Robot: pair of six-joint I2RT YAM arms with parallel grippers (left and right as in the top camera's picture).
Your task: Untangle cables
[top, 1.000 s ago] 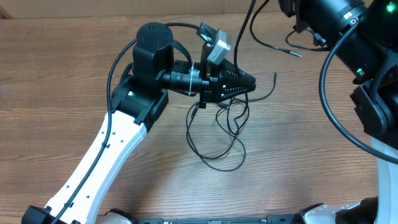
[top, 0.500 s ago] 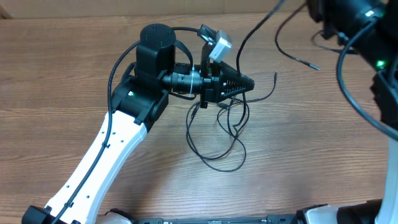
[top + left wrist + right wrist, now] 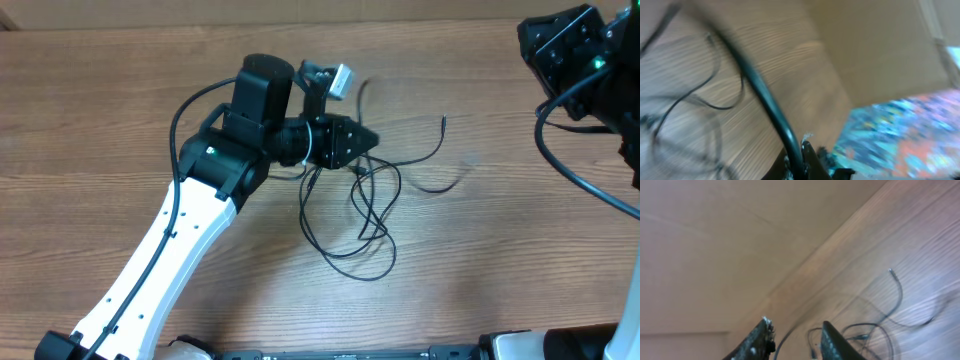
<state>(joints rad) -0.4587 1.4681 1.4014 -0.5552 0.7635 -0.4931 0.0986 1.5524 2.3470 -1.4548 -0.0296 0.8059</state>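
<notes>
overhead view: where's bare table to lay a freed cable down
Bare table left of the left arm, and a wide patch at lower right between the cables and the right arm. Crowded mid-table around the tangle.

Thin blk cables (image 3: 368, 200) lay tangled in loose loops mid-table. One end w/ small tip (image 3: 443, 121) reached far-right.

Left arm (image 3: 170, 250) reaching in from the bottom-left corner toward the centre, white forearm, black wrist rolled sideways, left gripper (image 3: 366, 138) pointing right, fingers pinched onto a cable (image 3: 765, 100), right arm (image 3: 585, 60) raised over the top-right corner, right gripper (image 3: 795, 340) with fingers parted
</notes>
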